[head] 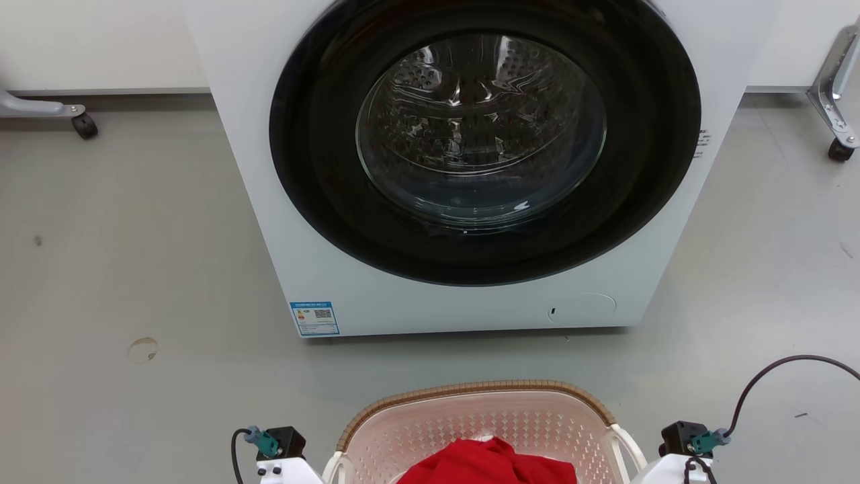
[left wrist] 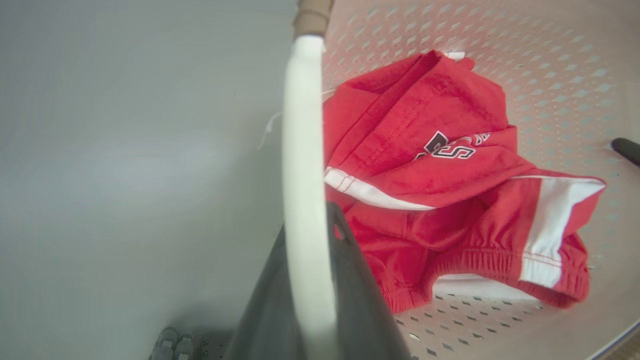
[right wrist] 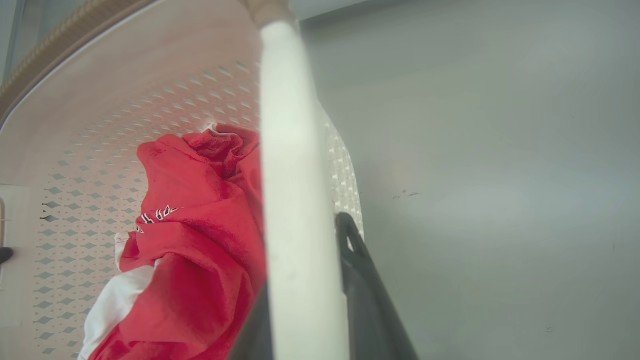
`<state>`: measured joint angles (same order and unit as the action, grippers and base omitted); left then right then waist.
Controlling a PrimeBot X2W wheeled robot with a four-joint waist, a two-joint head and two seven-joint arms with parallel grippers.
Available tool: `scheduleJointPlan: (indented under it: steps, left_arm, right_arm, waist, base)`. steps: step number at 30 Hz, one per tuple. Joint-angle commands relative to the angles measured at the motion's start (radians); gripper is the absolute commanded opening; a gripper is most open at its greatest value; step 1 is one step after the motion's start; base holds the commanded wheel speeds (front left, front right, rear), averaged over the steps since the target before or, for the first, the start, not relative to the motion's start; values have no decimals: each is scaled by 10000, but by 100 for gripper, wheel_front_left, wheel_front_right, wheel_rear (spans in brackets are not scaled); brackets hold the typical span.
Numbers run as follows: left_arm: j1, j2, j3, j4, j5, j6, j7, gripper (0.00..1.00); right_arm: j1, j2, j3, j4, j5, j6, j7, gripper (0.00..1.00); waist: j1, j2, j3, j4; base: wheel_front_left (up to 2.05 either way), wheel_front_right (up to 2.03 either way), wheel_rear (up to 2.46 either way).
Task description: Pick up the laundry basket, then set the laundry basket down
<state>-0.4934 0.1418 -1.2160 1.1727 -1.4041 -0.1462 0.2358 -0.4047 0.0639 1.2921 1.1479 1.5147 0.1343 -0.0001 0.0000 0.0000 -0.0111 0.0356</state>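
We judge pale pink perforated plastic laundry basket [head: 470, 420] light, stiff; left tool [left wrist: 307, 225], right tool [right wrist: 305, 240] each clamp a white side handle [left wrist: 300, 125].

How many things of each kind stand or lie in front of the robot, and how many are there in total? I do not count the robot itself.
washing machine: 1
laundry basket: 1
heap of red clothes, in the basket: 1
caster wheels: 2
Total: 5
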Motion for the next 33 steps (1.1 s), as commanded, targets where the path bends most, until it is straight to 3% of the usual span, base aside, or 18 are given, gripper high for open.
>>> scheduleJointPlan:
  steps: [1, 33]
  left_arm:
    - [-271, 1345, 173, 692, 0, 155, -154, 0]
    - [-339, 1347, 158, 703, -90, 155, -202, 0]
  right_arm:
    - [-183, -1142, -119, 527, 48, -36, -243, 0]
    - [-174, -1142, -119, 576, 93, -36, -257, 0]
  waist:
    - [0, 0, 5, 1]
    - [0, 0, -10, 135]
  base:
    - [0, 0, 0]
    - [0, 0, 0]
